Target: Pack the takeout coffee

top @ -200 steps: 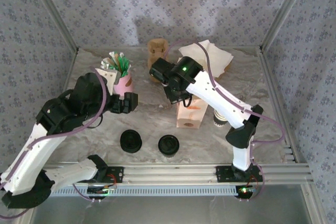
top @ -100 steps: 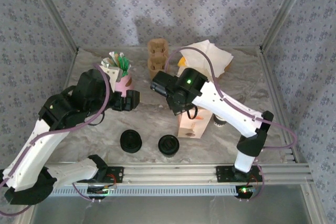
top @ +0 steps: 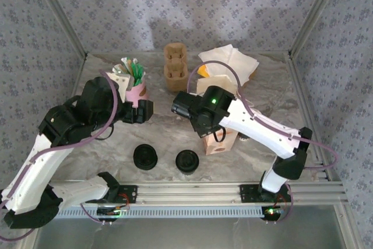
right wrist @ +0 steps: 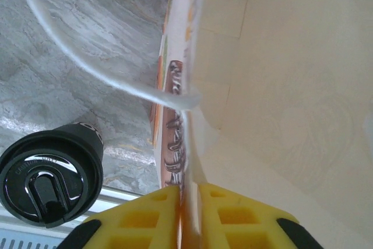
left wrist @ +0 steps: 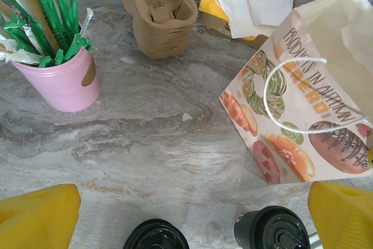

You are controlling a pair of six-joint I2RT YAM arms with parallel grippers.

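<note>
Right gripper (right wrist: 187, 205) clenched on the paper bag (top: 218, 142) at its wall edge, one finger inside, one outside; left gripper (left wrist: 189, 217) released, fingers spread wide, grasping nothing, above the table (top: 116, 144); takeout coffee (top: 187, 161) upright near the table's front edge, mid-width, just beside the bag; lid stack (top: 145, 157) near the coffee's other side.

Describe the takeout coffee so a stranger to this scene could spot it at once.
On the marble table, look at the near edge by the metal rail, just left of the printed paper bag. The takeout coffee is the right one of two black round tops; unlike the squat stack of lids beside it, it has a dark cup body below.
</note>
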